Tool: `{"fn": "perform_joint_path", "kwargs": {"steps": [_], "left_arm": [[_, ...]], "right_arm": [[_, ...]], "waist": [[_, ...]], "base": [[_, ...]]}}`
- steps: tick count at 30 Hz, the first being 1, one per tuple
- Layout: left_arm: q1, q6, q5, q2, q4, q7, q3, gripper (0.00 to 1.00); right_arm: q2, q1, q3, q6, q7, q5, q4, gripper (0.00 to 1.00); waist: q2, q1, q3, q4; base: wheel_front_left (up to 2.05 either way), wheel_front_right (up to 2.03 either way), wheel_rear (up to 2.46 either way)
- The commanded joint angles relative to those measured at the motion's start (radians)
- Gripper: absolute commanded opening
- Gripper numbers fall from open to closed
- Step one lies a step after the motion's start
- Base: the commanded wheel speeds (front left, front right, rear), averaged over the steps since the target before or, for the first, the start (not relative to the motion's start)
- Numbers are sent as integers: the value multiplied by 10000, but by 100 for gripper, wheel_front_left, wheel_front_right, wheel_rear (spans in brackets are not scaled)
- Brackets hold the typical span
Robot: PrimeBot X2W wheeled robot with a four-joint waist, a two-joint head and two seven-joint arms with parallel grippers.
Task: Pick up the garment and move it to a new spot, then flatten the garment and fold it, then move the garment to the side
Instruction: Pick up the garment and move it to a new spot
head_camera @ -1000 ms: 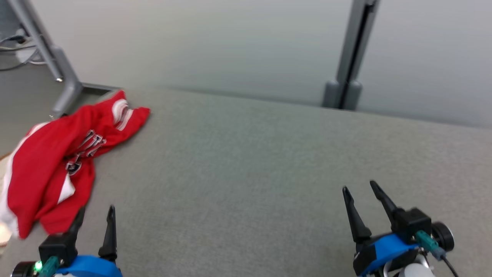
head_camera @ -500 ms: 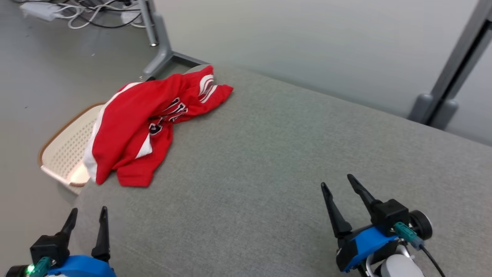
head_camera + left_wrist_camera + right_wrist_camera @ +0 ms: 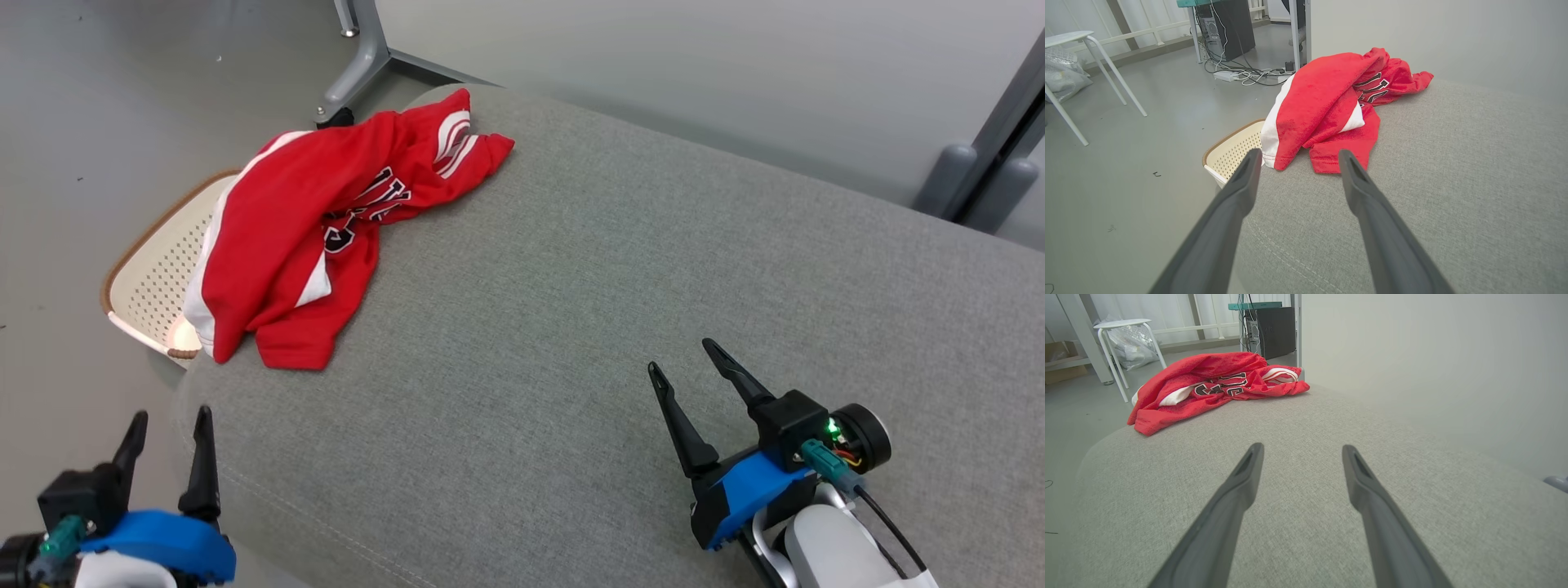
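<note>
Both left pincer (image 3: 171, 412) and right pincer (image 3: 680, 355) stand spread; crumpled red mesh garment (image 3: 277, 212) lies on woven grey upholstery (image 3: 571, 286).

A lab or office: computer tower (image 3: 1227, 28) at top centre, loose cables (image 3: 1239, 75) on the grey floor (image 3: 1126, 171), white stool (image 3: 1069, 37) upper left.

- A grey fabric surface (image 3: 612, 286) with a rounded, stitched edge stretches across the foreground.
- A cream perforated basket (image 3: 143, 286) with a brown rim sits on the grey floor (image 3: 98, 98), just beside the surface's left edge.
- A grey metal frame leg (image 3: 363, 57) stands on the floor by the far corner.
- A white stool (image 3: 1069, 36), a dark computer tower (image 3: 1229, 24) and tangled cables (image 3: 1249, 73) line the background.
- A plain pale panel (image 3: 694, 73) rises behind the surface.
</note>
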Motion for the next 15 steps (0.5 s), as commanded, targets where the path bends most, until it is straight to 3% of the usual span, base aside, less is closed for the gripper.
{"fn": "perform_joint_path", "kwargs": {"steps": [1, 15], "left_arm": [[-406, 16, -181, 116, 112, -47, -95, 100], [-3005, 17, -1666, 1920, 1321, -38, -917, 100]], "right_arm": [[-61, -106, -23, 4, -42, -154, -17, 100], [-52, -1202, 943, 4, -42, -1000, -611, 100]], "waist": [[-1, -1, 102, -11], [-1, -1, 2156, -1495]], "base": [[0, 0, 0], [0, 0, 0]]}}
